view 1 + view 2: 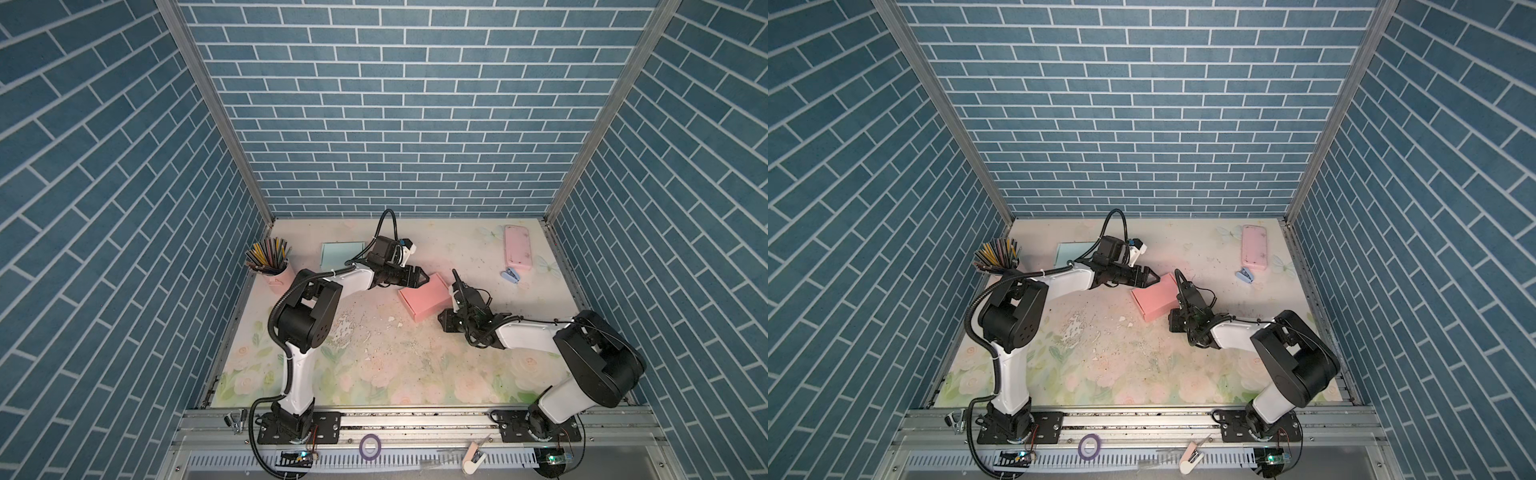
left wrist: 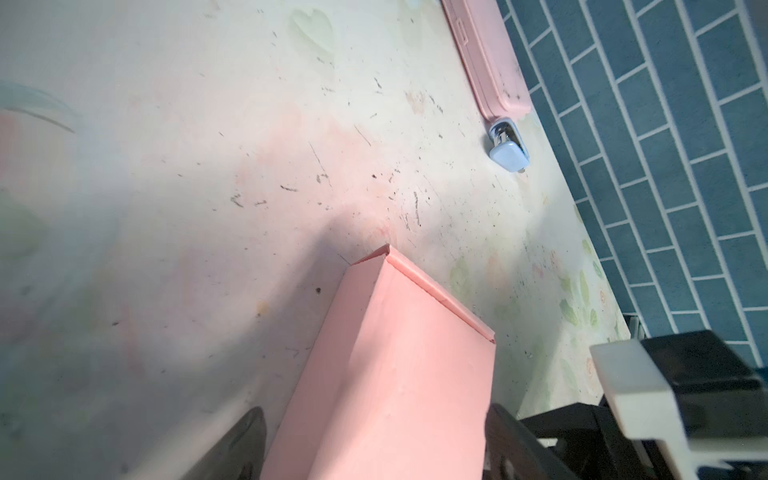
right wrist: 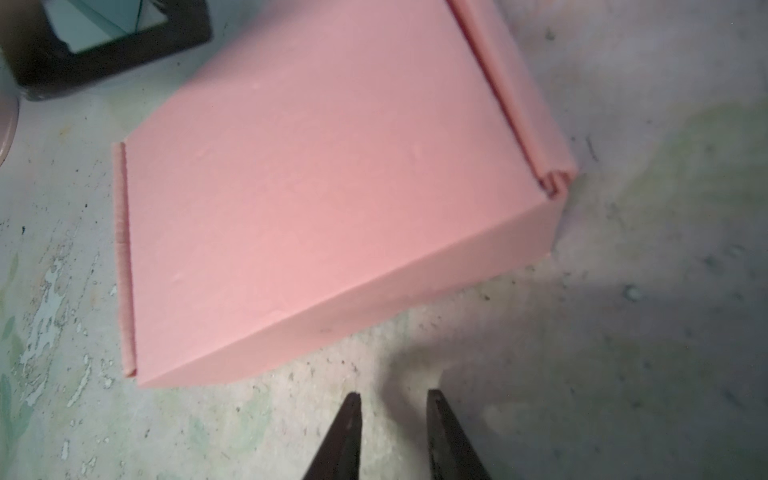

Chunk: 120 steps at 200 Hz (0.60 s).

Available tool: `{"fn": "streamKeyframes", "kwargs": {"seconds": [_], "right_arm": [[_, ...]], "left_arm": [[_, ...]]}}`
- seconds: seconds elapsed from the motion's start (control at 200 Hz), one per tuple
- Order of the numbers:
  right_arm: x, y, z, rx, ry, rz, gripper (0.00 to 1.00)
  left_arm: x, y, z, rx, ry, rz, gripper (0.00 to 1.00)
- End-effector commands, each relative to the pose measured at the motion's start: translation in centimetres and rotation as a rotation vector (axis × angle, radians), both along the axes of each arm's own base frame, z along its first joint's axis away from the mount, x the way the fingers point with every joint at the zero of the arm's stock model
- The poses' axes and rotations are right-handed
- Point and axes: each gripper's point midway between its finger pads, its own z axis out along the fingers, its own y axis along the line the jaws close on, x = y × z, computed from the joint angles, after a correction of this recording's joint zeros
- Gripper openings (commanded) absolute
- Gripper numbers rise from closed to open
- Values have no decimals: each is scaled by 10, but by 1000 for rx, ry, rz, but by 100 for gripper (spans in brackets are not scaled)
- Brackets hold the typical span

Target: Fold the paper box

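Right gripper (image 3: 392, 395) hovers parted, seemingly beside paper box (image 3: 332, 187).

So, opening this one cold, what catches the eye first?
A closed pink paper box lies mid-table on the worn floral table. The left gripper has its jaws either side of the box's far corner, while the right gripper hangs just off its right side, slightly open and empty. Blue brick-pattern walls enclose the scene.
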Motion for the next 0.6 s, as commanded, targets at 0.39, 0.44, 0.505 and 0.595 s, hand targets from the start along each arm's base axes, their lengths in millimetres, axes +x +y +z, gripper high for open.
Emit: {"fn": "streamKeyframes", "kwargs": {"seconds": [0.39, 0.44, 0.505, 0.595], "right_arm": [[-42, 22, 23, -42, -38, 66, 25], [-43, 26, 19, -43, -34, 72, 24], [-44, 32, 14, -37, -27, 76, 23], [-40, 41, 10, -32, -26, 80, 22]], "left_arm": [[-29, 9, -17, -35, 53, -9, 80], [-31, 7, -18, -36, 54, -17, 79], [-34, 4, -21, -37, 61, -26, 78], [-38, 0, -24, -36, 70, -43, 78]]}}
